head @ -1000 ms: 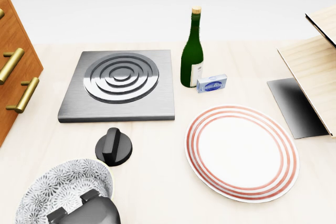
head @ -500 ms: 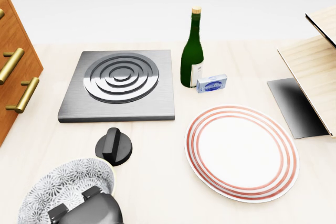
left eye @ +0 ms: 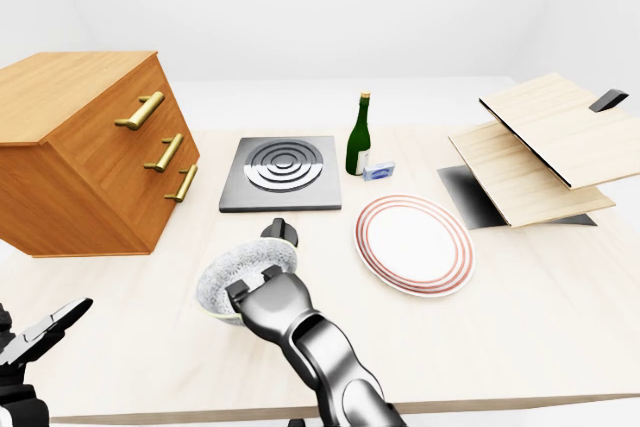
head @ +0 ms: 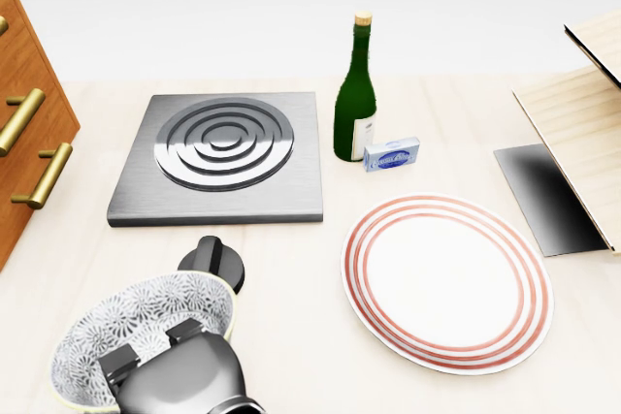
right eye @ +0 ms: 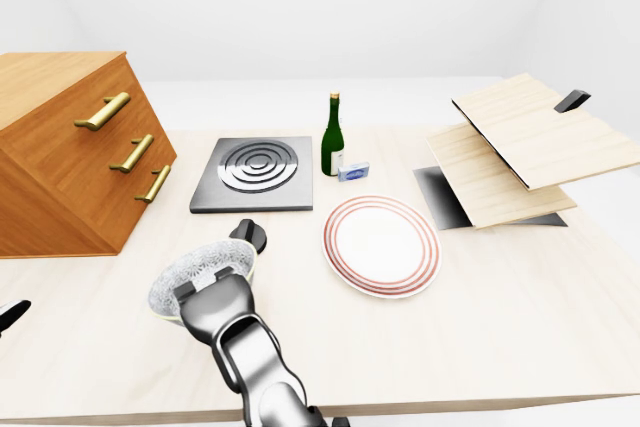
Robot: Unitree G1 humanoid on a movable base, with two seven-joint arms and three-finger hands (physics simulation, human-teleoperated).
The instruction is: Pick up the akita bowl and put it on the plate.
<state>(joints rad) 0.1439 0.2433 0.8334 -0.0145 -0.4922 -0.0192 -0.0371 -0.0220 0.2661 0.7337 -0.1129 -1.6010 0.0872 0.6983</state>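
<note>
Although the akita bowl [head: 146,329] sits low at about seven o'clock in the head view, it already appears raised and tipped, its far rim overlapping the black knob [head: 215,261], so the step in hand looks like the carry, with the lift under way. The hand [left eye: 268,294] gripping it reaches up from the bottom of the eye views; which arm it belongs to is hard to settle, though I take it for the right, since a separate dark hand [left eye: 45,335] lies idle at eight o'clock in the left-eye view, its fingers seemingly spread and empty. The gripping fingers are pinched over the near rim, one inside the bowl. The plate [head: 446,281] lies well apart at about four o'clock, bare. The next move calls for a level sweep forward over the black knob, staying to the left of the bottle [head: 355,91] and the small blue box [head: 392,154], then lowering the bowl onto the steel stove plate.
</note>
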